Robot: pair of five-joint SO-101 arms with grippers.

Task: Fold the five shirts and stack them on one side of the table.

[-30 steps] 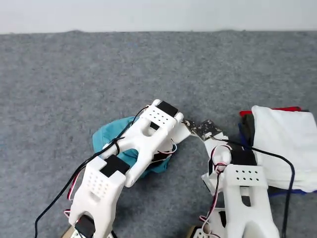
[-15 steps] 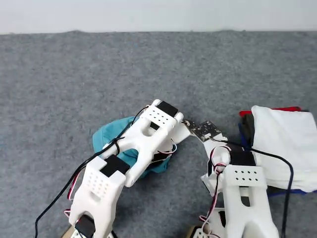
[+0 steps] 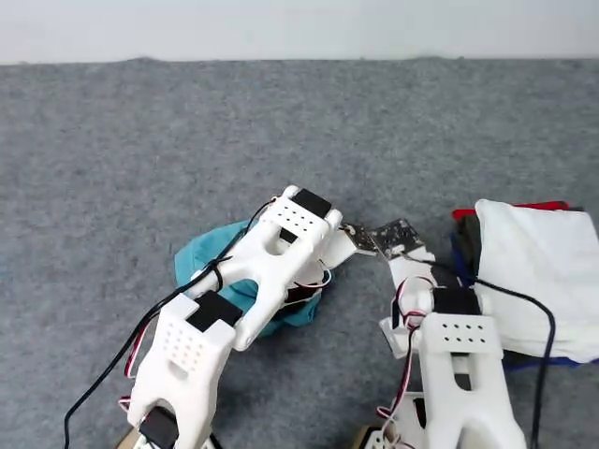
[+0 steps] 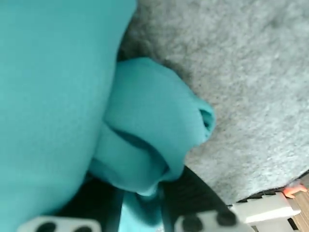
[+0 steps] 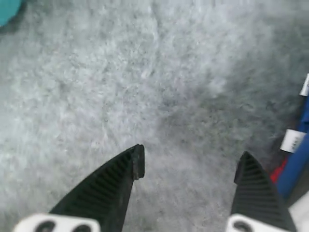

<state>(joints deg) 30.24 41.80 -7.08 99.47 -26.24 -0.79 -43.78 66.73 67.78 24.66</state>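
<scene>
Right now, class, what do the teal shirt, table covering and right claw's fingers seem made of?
Teal shirt: soft matte cloth; it bunches. Table covering: grey felt or carpet; fuzzy nap. Right claw fingers: matte black, ribbed, likely plastic.

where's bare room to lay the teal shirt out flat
The far strip of grey mat along the wall is bare, as is its left side past the teal shirt. Crowded: the shirt stack at right, and the near middle.

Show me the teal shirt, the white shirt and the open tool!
teal shirt (image 3: pixel 192 265): high view, its bare left edge.
white shirt (image 3: pixel 543 271): high view, middle of the top fold.
right tool (image 5: pixel 192 153): right wrist view, gap midway between its tips.
</scene>
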